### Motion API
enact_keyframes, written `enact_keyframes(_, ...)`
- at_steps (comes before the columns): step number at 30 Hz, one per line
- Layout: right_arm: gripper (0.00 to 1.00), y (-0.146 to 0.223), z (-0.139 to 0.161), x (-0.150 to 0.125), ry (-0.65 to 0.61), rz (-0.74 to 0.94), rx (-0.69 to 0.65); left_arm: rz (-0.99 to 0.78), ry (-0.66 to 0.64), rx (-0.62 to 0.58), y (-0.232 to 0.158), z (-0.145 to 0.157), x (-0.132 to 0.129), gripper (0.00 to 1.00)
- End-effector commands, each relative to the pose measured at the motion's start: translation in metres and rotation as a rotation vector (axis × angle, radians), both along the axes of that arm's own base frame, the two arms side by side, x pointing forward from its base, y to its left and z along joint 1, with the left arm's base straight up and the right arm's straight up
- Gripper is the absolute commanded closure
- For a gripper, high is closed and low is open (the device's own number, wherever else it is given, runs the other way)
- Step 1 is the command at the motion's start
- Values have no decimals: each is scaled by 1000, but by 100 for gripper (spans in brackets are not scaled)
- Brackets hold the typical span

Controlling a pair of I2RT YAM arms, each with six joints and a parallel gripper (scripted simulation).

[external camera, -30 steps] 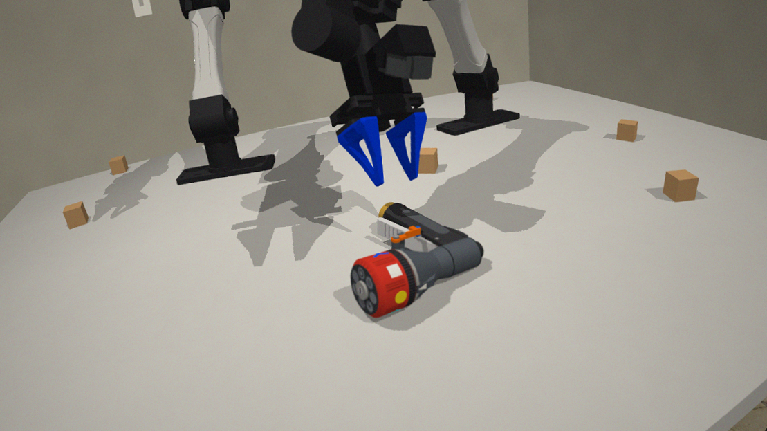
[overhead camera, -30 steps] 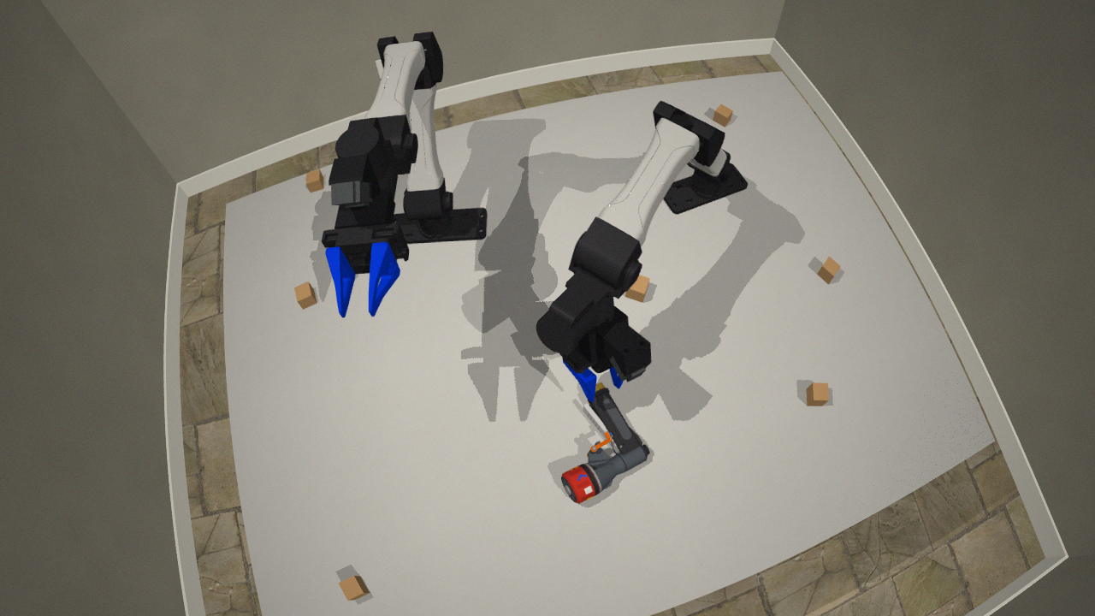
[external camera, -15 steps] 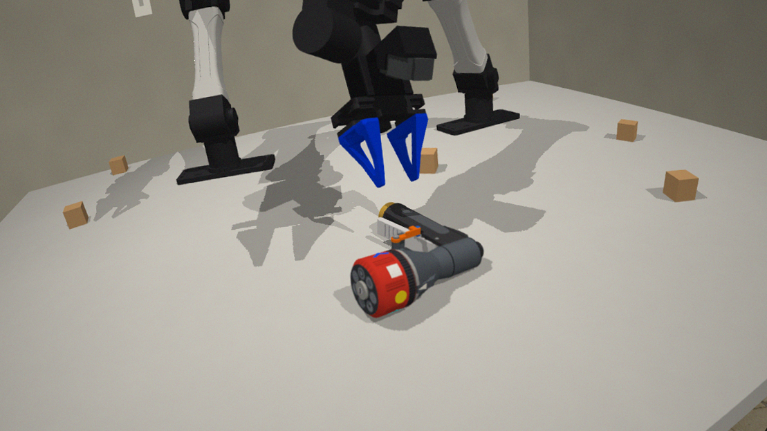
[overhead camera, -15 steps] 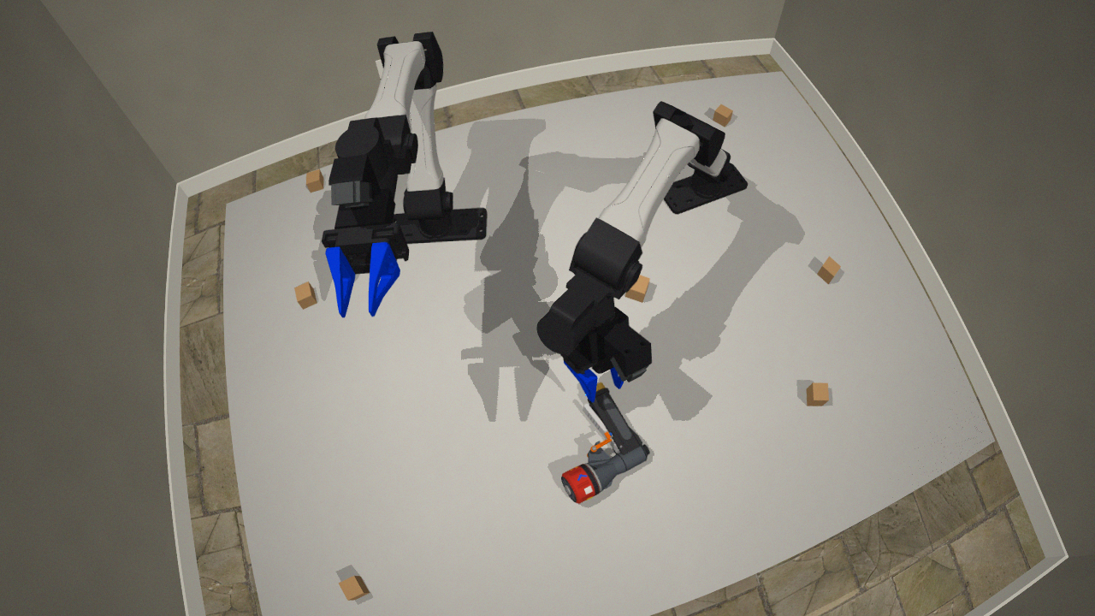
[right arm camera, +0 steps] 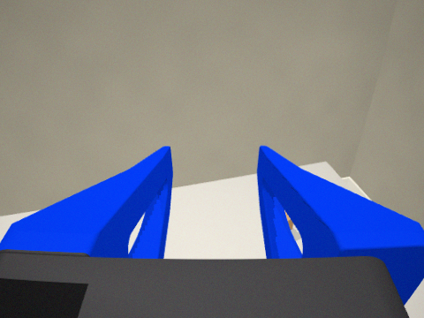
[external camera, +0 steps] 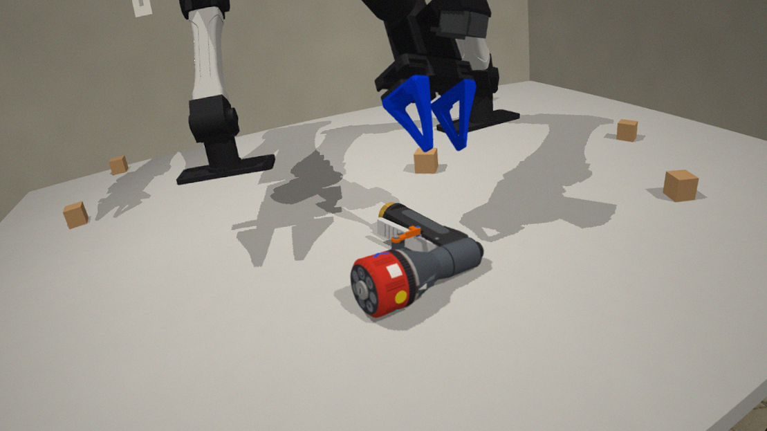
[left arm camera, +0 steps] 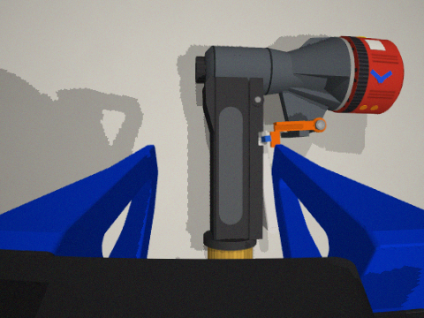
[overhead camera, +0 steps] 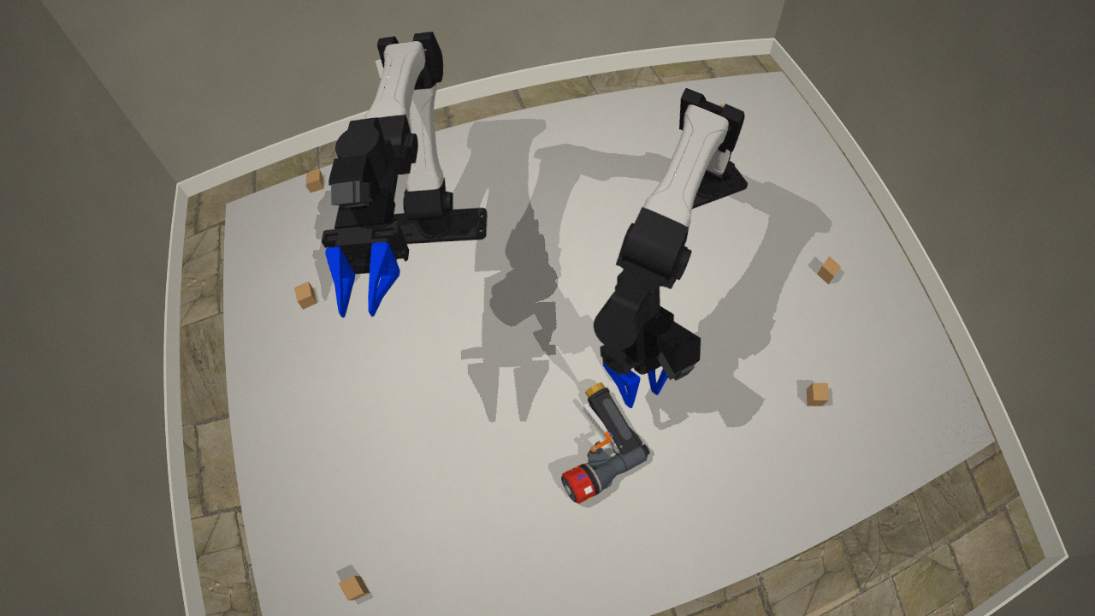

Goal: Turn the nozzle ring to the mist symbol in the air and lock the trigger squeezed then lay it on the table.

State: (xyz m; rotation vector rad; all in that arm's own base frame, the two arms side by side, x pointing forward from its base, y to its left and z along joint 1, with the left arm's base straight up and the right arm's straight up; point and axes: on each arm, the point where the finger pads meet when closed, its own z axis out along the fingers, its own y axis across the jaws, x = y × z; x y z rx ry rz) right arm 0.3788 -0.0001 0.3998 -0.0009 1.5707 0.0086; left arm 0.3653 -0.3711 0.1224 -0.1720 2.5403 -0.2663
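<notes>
The hose nozzle [overhead camera: 618,423] [external camera: 427,225] [left arm camera: 230,168] lies on its side on the table [overhead camera: 429,506] [external camera: 202,379]. Its red spray ring [overhead camera: 572,490] [external camera: 381,298] [left arm camera: 390,94] shows a blue chevron, white square and, in the exterior view, a yellow disc [external camera: 400,296]; the arrow is not distinguishable. The visible orange lever [overhead camera: 601,443] [external camera: 405,235] [left arm camera: 293,126] points toward the handle, its hooked end by the trigger's blue tab [left arm camera: 266,139]. The other lever is hidden. My left gripper [overhead camera: 643,399] [external camera: 444,149] [left arm camera: 215,157] is open, empty, above and behind the handle. My right gripper [overhead camera: 358,315] [right arm camera: 215,159] is open, empty, far from the nozzle.
Small wooden cubes stand around the table, including one [overhead camera: 304,294] near the right gripper, one [overhead camera: 817,394] beyond the left arm, and one [external camera: 426,161] behind the left fingertips in the exterior view. Another [overhead camera: 352,587] is at the table's near left.
</notes>
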Motion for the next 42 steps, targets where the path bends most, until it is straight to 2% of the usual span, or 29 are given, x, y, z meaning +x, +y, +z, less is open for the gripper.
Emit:
enact_keyframes(1,63,6,24,0,-59,12,-5,-36,-50,-55,6,21,12,50)
enact_keyframes(11,63,2,10,6,-19,2,-7,-40,-167,-110,56,70,47,50)
enact_keyframes(15,63,1,6,1,-14,0,-5,-46,-192,-118,65,79,52,50)
enact_keyframes(20,63,-1,-11,10,35,-5,-6,-37,-258,-127,95,102,64,50)
enact_keyframes(24,63,-1,7,1,-22,-7,-9,-39,-317,-132,117,121,72,50)
enact_keyframes(29,63,1,4,2,-16,-3,-9,-41,-393,-131,146,143,78,50)
enact_keyframes(32,63,0,7,0,-22,-4,-6,-42,-407,-129,151,147,78,50)
enact_keyframes(42,63,2,17,0,-40,-1,-9,-30,-571,-90,213,191,79,50)
